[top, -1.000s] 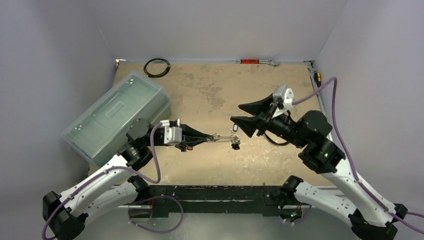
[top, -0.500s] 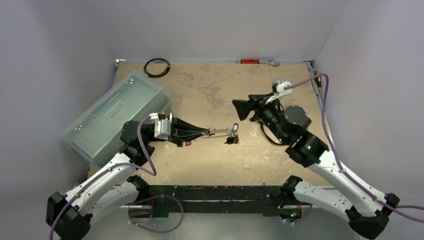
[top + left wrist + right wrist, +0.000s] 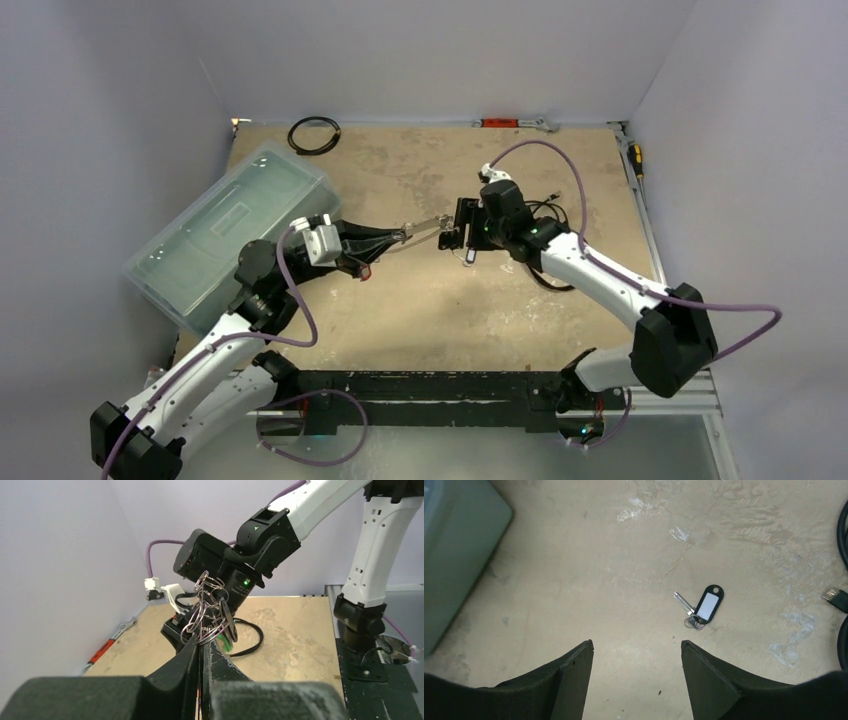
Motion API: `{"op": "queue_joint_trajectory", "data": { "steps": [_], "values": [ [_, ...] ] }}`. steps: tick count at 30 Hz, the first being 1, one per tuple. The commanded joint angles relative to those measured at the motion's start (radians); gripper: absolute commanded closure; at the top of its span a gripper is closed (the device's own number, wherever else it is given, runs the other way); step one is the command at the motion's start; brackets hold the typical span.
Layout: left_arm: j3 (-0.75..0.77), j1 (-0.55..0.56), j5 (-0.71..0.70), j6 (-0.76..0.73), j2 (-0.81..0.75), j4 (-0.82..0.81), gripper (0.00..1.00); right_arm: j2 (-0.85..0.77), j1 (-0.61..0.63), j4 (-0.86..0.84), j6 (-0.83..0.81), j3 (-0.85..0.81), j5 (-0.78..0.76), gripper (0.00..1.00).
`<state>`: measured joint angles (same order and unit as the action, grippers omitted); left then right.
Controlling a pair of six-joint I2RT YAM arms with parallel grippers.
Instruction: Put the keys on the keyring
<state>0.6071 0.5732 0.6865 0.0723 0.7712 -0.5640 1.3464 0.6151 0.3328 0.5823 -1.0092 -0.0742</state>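
My left gripper (image 3: 403, 236) is shut on the keyring (image 3: 426, 227), held off the table and pointing right. In the left wrist view its fingertips (image 3: 201, 642) pinch a bunch of silvery rings (image 3: 205, 612), with a black tag (image 3: 228, 621) and a green tag (image 3: 225, 643) hanging from it. My right gripper (image 3: 458, 228) hangs just past the keyring, pointing down, open and empty (image 3: 636, 647). One key with a black tag and white label (image 3: 705, 606) lies on the table ahead of it to the right, also seen from above (image 3: 470, 256).
A translucent green box (image 3: 232, 232) lies at the left, its corner in the right wrist view (image 3: 454, 545). A black coiled cable ring (image 3: 313, 134) and a red-handled wrench (image 3: 512, 123) lie at the back edge. A loose black cable (image 3: 252, 639) lies by the right arm.
My right arm has come down and turned its open gripper downward beside the keyring. My left gripper has drawn back to the left and further away with the keyring still in it.
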Motion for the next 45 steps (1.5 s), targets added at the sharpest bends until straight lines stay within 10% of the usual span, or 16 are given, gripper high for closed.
{"op": "queue_joint_trajectory", "data": {
  "steps": [1, 26, 45],
  "values": [
    [0.002, -0.008, -0.076, -0.051, -0.020, 0.003, 1.00, 0.073, 0.001, -0.049, -0.097, 0.003, 0.073, 0.32],
    [0.005, 0.002, -0.089, -0.057, -0.019, 0.051, 1.00, 0.387, 0.004, 0.019, 0.199, -0.102, -0.124, 0.72],
    [0.008, 0.013, -0.094, -0.068, -0.026, 0.077, 1.00, 0.388, 0.026, 0.082, 0.194, -0.127, -0.201, 0.69]
  ]
}}
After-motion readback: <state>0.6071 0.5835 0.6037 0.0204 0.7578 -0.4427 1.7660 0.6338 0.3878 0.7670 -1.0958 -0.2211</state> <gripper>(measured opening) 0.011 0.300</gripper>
